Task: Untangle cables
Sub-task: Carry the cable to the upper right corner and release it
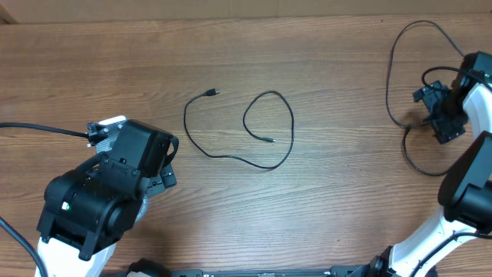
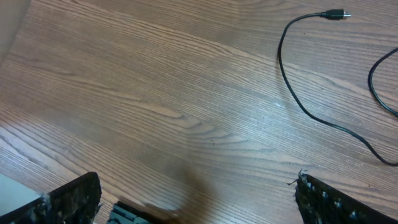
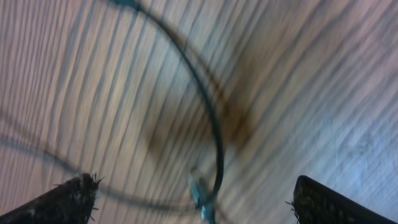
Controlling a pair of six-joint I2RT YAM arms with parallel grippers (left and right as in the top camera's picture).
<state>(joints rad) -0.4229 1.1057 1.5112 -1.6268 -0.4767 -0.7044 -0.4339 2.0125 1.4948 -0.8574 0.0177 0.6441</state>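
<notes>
- Jaws, left: the left jaws stand wide and hold nothing; in the left wrist view the two fingers (image 2: 68, 202) sit at the lower corners with bare worktop (image 1: 323, 223) between them.
- Jaws, right: the right jaws also stand wide. The right wrist view is blurred, but a dark cord with a plug end (image 3: 200, 193) runs through the gap and neither finger touches it.
- Left arm (image 1: 100, 192): it is parked over the near left corner of the worktop, well apart from both cords.
- Centre cable (image 1: 223, 158): it lies flat at the middle of the worktop. It runs from a silver-tipped plug (image 1: 214, 92) round one open loop, and its other end rests inside that loop. No crossing shows.
- Right-hand cable (image 1: 390, 77): it is draped in broad curves near the far right corner, partly under the right arm (image 1: 469, 192). It is well apart from the centre cable. Whether it crosses itself beneath the wrist cannot be told.
- Step in hand (judged): the two cords already lie separate, so the task looks close to done. The right arm appears to be at the grasping stage over its own cord.
- Next move (judged): close the right jaws on the cord. Then check the hidden stretch, and if a crossing shows, pinch one plug end and draw it out toward the right edge.
</notes>
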